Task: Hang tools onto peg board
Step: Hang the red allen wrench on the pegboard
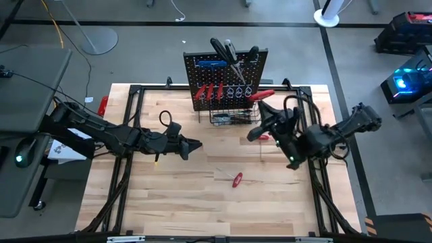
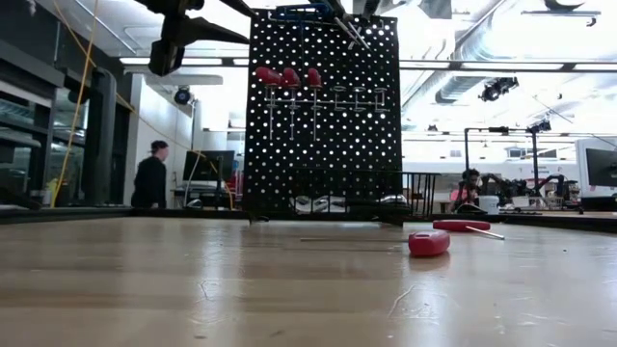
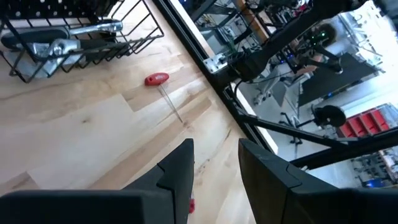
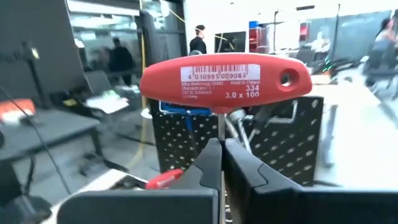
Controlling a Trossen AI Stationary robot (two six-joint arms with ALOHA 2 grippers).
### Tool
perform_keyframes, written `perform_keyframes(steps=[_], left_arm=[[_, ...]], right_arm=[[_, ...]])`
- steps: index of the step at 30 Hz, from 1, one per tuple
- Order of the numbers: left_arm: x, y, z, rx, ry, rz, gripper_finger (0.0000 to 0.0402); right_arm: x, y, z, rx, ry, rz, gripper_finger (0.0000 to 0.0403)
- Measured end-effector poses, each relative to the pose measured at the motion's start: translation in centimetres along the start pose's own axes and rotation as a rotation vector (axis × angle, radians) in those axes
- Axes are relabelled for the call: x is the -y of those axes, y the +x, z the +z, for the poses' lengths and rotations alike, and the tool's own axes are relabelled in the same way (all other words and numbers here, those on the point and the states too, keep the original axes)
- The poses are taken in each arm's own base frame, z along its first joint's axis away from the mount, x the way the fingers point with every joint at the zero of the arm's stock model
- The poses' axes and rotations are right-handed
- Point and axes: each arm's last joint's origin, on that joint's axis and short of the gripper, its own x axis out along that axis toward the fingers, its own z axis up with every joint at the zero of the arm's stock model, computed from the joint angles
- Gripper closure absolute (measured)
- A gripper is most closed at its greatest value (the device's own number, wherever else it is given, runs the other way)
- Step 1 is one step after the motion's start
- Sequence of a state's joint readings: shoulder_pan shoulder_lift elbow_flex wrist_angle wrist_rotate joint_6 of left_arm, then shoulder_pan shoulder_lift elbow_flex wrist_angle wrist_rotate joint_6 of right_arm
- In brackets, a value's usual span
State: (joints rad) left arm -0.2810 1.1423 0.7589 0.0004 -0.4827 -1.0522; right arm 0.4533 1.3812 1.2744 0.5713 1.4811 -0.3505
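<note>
Wooden worktop (image 1: 202, 196) is carrying the peg board (image 1: 226, 71) at its far edge. Right tool (image 4: 221, 155) is pinching a red T-handle key (image 4: 225, 79) by its thin shank before the board; slippage or rotation is possible. Left tool (image 3: 214, 165) is waiting, partly spread, empty.

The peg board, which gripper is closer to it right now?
Right. The right gripper holds a red T-handle key beside the peg board; the left gripper hovers farther out over the table.

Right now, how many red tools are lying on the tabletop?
2. A stubby red tool near the tabletop's middle; a red T-handle key in front of the basket. Others may be hidden.
</note>
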Motion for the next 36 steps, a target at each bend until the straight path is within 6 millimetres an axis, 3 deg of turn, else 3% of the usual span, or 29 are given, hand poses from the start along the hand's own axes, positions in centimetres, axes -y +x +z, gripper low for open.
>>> perform_keyframes(steps=[2, 5, 13, 18, 27, 36], left_arm=[[0.0, 0.0, 0.0, 0.004, 0.026, 0.004, 0.0282], [-0.2, 0.1, 0.3, 0.012, 0.061, 0.011, 0.0282], [-0.3, 0.3, 0.4, -0.005, 0.103, 0.004, 0.0282], [-0.2, 0.2, 0.3, -0.011, 0.16, -0.001, 0.0282], [-0.2, 0.2, 0.2, -0.027, 0.189, -0.011, 0.0282], [-0.3, 0.1, -0.2, -0.106, 0.298, -0.032, 0.0282]], right_arm=[[-0.7, -0.4, 0.8, -0.014, -0.069, -0.015, 0.0403], [-1.6, 0.4, 0.0, -0.015, -0.092, -0.034, 0.0403], [-0.9, 3.2, -7.1, -0.016, 0.021, -0.191, 0.0403], [-0.7, 5.8, -9.0, -0.008, 0.005, -0.276, 0.0403], [-1.3, 10.3, -11.0, -0.013, 0.052, -0.29, 0.0403], [-0.6, 13.8, -9.9, 0.008, 0.012, -0.146, 0.0403]])
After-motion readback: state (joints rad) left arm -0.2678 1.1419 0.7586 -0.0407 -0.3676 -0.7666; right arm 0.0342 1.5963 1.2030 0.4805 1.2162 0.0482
